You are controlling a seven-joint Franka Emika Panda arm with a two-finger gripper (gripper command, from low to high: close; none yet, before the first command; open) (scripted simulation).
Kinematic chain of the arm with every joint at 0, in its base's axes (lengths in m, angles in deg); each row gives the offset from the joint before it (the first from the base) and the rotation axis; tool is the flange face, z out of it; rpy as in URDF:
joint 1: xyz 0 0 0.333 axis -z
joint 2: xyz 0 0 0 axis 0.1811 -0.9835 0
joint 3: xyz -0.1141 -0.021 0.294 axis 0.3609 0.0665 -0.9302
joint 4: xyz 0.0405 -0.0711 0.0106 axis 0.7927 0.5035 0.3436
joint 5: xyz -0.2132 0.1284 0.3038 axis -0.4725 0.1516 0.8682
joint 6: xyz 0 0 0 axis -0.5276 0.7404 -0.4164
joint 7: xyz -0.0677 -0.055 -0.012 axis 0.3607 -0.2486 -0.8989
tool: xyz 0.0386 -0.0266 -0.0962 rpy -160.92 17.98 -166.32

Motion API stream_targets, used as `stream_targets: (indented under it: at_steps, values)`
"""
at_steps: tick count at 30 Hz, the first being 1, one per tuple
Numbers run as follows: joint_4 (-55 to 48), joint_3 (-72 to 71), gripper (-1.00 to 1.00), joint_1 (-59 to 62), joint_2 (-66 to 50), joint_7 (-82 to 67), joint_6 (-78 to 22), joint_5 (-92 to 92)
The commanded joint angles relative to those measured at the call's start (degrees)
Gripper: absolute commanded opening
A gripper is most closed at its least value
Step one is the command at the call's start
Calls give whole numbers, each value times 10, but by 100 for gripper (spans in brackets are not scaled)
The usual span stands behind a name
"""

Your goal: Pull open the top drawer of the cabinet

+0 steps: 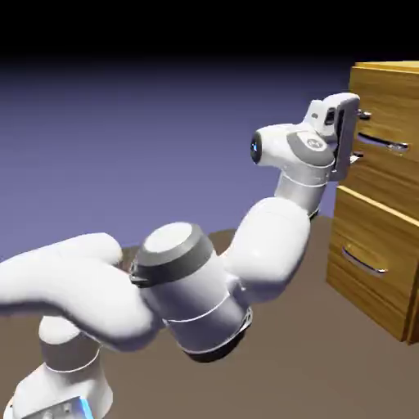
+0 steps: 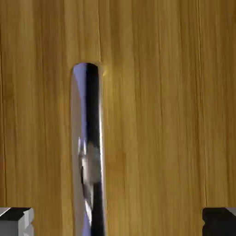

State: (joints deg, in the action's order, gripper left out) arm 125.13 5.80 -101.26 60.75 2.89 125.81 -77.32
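Observation:
The cabinet [image 1: 407,302] stands at the exterior view's right, honey-brown wood. Its top drawer [image 1: 396,100] sits flush with the cabinet front and carries a thin silver handle [image 1: 385,145]. My gripper [image 1: 360,135] is open right in front of that handle's near end, one finger above the bar and one below it. In the hand view the drawer's wood [image 2: 156,115] fills the picture. There the handle [image 2: 90,152] runs as an upright shiny bar, left of the middle between my two fingertips [image 2: 16,220]. Nothing is held.
A lower drawer [image 1: 378,237] with its own silver handle [image 1: 364,263] sits under the top one. The arm's elbow and forearm [image 1: 270,245] reach up from the lower left across a brown table [image 1: 327,368].

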Motion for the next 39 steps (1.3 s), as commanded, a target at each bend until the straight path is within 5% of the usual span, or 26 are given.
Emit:
stream_targets:
  at_steps: [1, 6, 7, 36, 37, 39]
  values:
    - [-21, 3, 0, -13, 0, -4, 7, -1]
    - [-120, 19, 0, -78, 1, -22, 43, -5]
    - [-120, 19, -100, -78, 1, -22, 43, -5]
    - [441, -145, -100, 330, 63, 25, -115, 110]
    - [441, -145, 100, 330, 63, 25, -115, 110]
    - [461, -158, 100, 349, 73, 21, -116, 124]
